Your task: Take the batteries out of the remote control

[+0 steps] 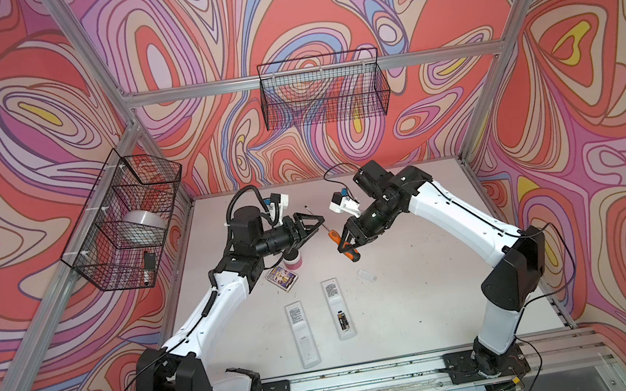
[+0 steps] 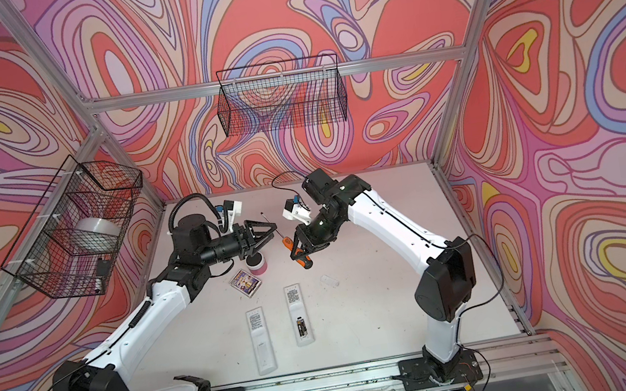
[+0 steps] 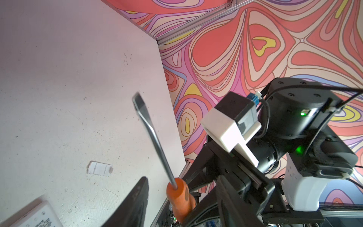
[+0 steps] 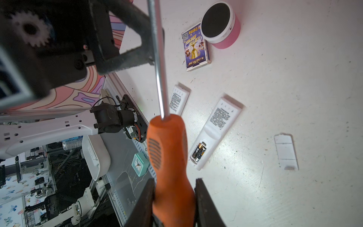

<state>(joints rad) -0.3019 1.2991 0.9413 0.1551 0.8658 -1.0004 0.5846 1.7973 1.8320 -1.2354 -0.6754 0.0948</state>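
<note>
**Orange handle pinched in the right tool (image 1: 345, 245), batteries (image 1: 343, 321) not out yet**

Right tool is pressed onto the screwdriver (image 4: 167, 141) handle. The driver is held off the tabletop (image 1: 422, 293), blade pointing away from the remotes.

Left tool (image 1: 321, 219) is part-spread, level with the shaft. In the left wrist view one of its fingers (image 3: 137, 196) sits beside the shaft with a gap, so it isn't clamping anything. Can't tell if this is a handover or just a steadying hold.

Task things:
- Batteries sit in the open bay of the remote (image 1: 335, 298) nearer the right arm, gold ends showing. Looks like a pair.
- Bay cover (image 4: 285, 151) lies loose on the tabletop, apart from that remote, on the right arm's side.
- Second remote (image 1: 302, 332) lies just beside the first with its back closed. Anything inside is hidden.

Step, my read: the bay is open but the pry-out hasn't started. The driver is being sorted out mid-air before it goes down.

Next move needs:
- One firm grip on the driver, with no slack in the handle.
- Blade brought down at a shallow angle to one end of a cell, levering up rather than along the bay.
- Something to pin the remote. It lies free and will likely skate under a sideways push, so the left tool is the obvious candidate.
- Light force, since a popped cell can roll.
</note>
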